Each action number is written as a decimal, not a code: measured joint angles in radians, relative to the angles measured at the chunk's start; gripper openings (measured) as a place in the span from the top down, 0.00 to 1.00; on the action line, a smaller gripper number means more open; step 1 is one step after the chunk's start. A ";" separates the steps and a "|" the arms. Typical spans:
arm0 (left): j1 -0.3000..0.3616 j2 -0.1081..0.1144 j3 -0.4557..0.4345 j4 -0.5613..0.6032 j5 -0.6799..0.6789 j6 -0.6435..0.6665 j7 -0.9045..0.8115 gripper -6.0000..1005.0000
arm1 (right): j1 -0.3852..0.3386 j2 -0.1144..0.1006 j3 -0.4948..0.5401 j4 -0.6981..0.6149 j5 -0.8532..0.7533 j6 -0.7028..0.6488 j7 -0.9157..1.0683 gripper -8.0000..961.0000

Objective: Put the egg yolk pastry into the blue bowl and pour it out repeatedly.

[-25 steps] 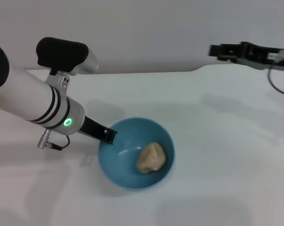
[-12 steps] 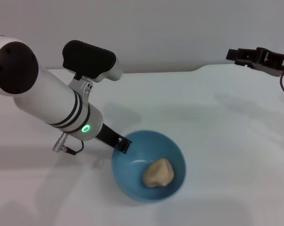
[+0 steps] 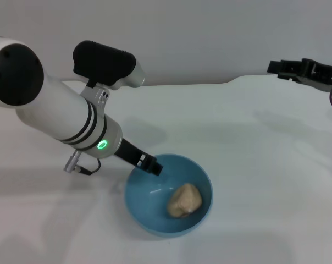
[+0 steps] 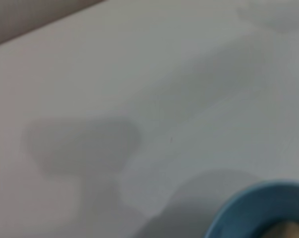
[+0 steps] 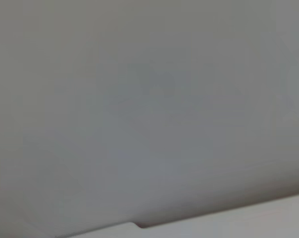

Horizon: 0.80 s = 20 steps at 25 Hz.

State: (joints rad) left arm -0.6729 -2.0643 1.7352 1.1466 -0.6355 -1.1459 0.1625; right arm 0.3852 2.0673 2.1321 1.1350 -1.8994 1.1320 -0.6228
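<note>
The blue bowl [image 3: 148, 201] sits on the white table at the front centre. The egg yolk pastry [image 3: 184, 199], a lumpy tan ball, lies inside it toward the right. My left gripper [image 3: 150, 165] reaches down from the left and is opening at the bowl's rear left rim. The bowl's rim also shows in the left wrist view [image 4: 248, 203], at the picture's corner. My right gripper [image 3: 280, 67] hangs in the air at the far back right, well away from the bowl.
The white table [image 3: 265, 165] stretches to the right and back of the bowl. Its back edge meets a grey wall. The right wrist view shows only the grey wall and a strip of table edge.
My left arm has swung right and toward the front, and the bowl with the pastry has moved along with it. My right gripper has drawn farther to the right.
</note>
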 joint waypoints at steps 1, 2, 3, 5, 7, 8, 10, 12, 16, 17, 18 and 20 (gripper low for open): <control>0.001 0.001 -0.003 0.005 -0.001 0.004 0.001 0.57 | 0.001 0.000 0.003 0.000 -0.018 0.000 0.009 0.64; 0.004 0.002 -0.007 0.011 -0.002 0.013 0.003 0.55 | 0.002 -0.001 0.006 -0.001 -0.029 0.000 0.014 0.64; 0.007 0.003 -0.010 0.016 -0.002 0.022 0.006 0.53 | 0.003 -0.001 0.010 -0.003 -0.037 0.000 0.019 0.64; 0.021 0.005 -0.029 0.030 -0.007 0.060 0.019 0.50 | 0.002 -0.001 0.025 -0.010 -0.043 -0.003 0.021 0.64; 0.045 0.005 -0.046 0.056 -0.009 0.100 0.035 0.47 | -0.004 0.001 0.039 -0.013 -0.044 -0.026 0.017 0.64; 0.062 0.005 -0.051 0.073 -0.009 0.122 0.041 0.46 | -0.009 0.003 0.042 -0.013 -0.050 -0.050 0.009 0.64; 0.127 0.005 -0.054 0.138 -0.010 0.198 0.049 0.43 | -0.025 0.005 0.033 -0.008 -0.084 -0.128 -0.024 0.64; 0.158 0.006 -0.054 0.165 -0.010 0.240 0.050 0.43 | -0.029 0.007 0.023 -0.006 -0.105 -0.164 -0.037 0.64; 0.248 0.006 -0.054 0.212 -0.011 0.371 0.051 0.43 | -0.049 0.009 -0.081 -0.008 -0.198 -0.355 -0.048 0.64; 0.268 0.006 -0.055 0.215 -0.012 0.403 0.051 0.43 | -0.056 0.010 -0.110 -0.008 -0.212 -0.400 -0.043 0.64; 0.284 0.006 -0.055 0.216 -0.013 0.427 0.051 0.43 | -0.063 0.010 -0.140 -0.007 -0.224 -0.448 -0.038 0.64; 0.303 0.006 -0.055 0.216 -0.019 0.461 0.051 0.43 | -0.088 0.011 -0.214 -0.001 -0.242 -0.574 -0.036 0.64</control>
State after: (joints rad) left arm -0.3701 -2.0579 1.6804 1.3625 -0.6549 -0.6850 0.2139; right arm 0.2975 2.0779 1.9178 1.1343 -2.1416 0.5577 -0.6585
